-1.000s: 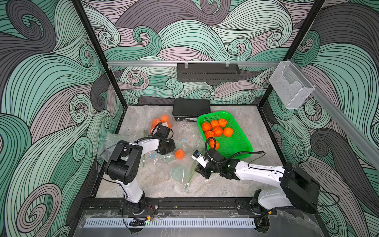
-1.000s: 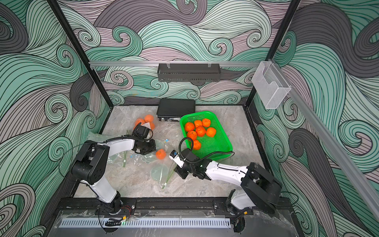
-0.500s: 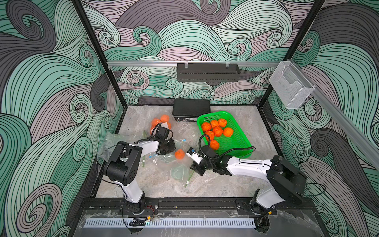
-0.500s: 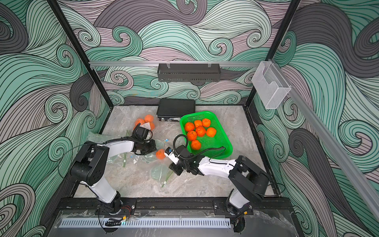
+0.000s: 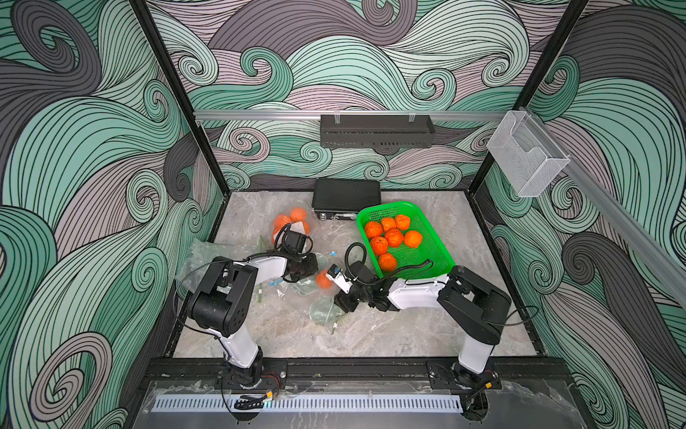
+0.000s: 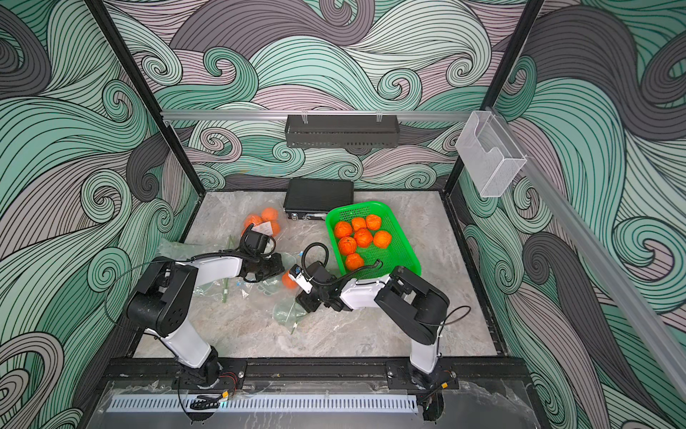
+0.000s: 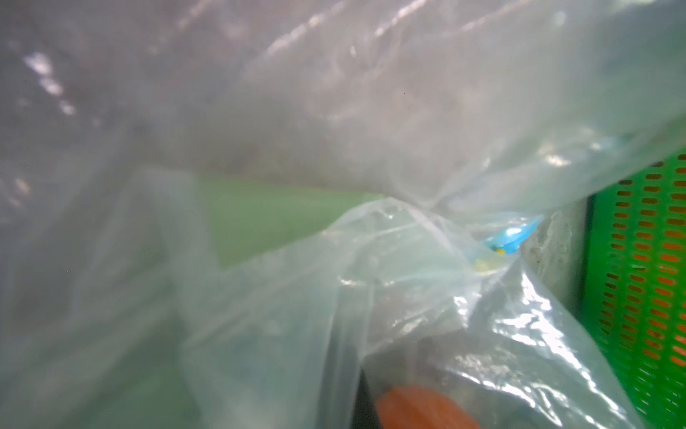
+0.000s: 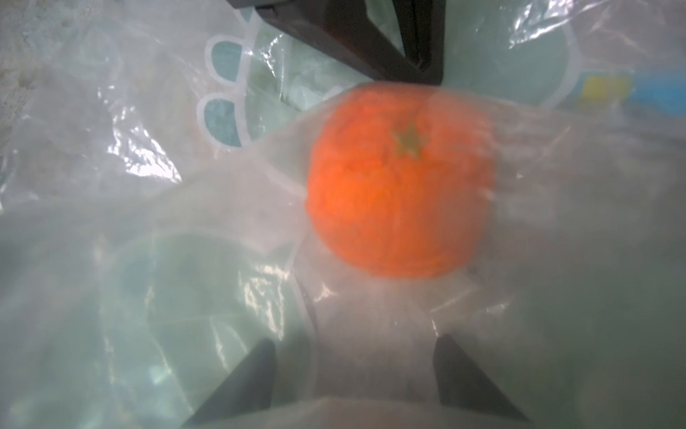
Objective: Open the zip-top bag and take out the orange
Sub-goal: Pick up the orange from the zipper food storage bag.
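Nearest the front edge, the right gripper (image 8: 356,371) is low over the table with its jaws apart. Its two dark fingertips (image 8: 252,371) show wide of each other in the right wrist view, with only hazy film between them, so it holds nothing.

Just ahead of it sits the orange (image 8: 401,178), inside the clear bag (image 5: 302,288) near the middle of the table, between the two grippers. Film seems to lie across the fruit. I cannot tell whether the fingers are already through the mouth or outside a layer.

The orange is close to round, so it has no real long axis. Its green stem star faces the right wrist camera, so the stem axis runs roughly toward that gripper. The bag is crumpled and its own long axis is unclear.

Just past the orange, the left gripper (image 5: 314,268) is closed and looks pinched on bag film, with plastic filling its wrist view.

The step in hand looks like reaching in for the fruit:

- Keep the left pinch lifted so the mouth stays taut.
- Slide the open fingers under the top layer, not over it.
- Straddle the orange at its widest, then close gently — trapped film could let it slip.

Farther back stands the basket (image 5: 386,205) of oranges.
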You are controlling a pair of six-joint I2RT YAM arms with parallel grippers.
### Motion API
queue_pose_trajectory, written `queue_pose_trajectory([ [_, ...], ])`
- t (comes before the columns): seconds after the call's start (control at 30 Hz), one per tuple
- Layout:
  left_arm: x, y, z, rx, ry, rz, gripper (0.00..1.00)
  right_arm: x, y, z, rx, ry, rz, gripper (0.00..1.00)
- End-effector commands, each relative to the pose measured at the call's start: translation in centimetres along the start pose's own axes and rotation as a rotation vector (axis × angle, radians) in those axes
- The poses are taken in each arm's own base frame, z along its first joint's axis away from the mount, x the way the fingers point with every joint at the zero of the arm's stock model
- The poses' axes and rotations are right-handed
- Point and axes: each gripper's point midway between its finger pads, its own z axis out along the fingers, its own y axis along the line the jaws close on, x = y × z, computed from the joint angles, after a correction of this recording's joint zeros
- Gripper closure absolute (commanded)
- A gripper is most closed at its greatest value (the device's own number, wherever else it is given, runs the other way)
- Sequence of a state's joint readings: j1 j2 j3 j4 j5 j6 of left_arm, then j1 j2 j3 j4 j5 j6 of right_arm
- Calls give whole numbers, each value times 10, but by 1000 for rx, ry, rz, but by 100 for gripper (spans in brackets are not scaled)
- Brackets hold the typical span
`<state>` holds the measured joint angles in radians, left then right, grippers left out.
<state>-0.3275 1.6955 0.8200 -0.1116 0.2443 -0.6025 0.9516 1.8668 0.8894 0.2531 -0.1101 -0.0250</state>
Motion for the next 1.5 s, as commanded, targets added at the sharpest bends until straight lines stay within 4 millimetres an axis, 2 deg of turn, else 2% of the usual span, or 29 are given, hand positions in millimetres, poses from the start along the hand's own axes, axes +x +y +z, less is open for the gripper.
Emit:
queue_pose_trajectory([
  [0.0,33,25,7,-69,109,0,100,-32,-9,4,27,-99,-20,26],
  [0.17,35,26,7,-73,116,3,100,-44,-23,10,82,-122,-17,19],
  [0.33,37,25,7,-65,118,4,100,-49,-33,17,90,-124,4,18],
  [0.47,36,25,6,-65,114,8,100,-54,-34,24,64,-117,4,18],
  [0.63,35,25,5,-66,113,9,100,-51,-29,34,20,-100,25,28],
  [0.77,35,27,5,-79,110,10,100,-50,-25,31,-2,-117,32,39],
  [0.93,34,39,4,-152,111,5,100,-45,-23,12,-12,-121,31,48],
  [1.17,33,50,3,-219,109,0,100,-22,-15,-29,-20,-97,49,48],
  [1.47,32,49,3,-219,111,-3,100,7,10,-82,-109,24,85,47],
])
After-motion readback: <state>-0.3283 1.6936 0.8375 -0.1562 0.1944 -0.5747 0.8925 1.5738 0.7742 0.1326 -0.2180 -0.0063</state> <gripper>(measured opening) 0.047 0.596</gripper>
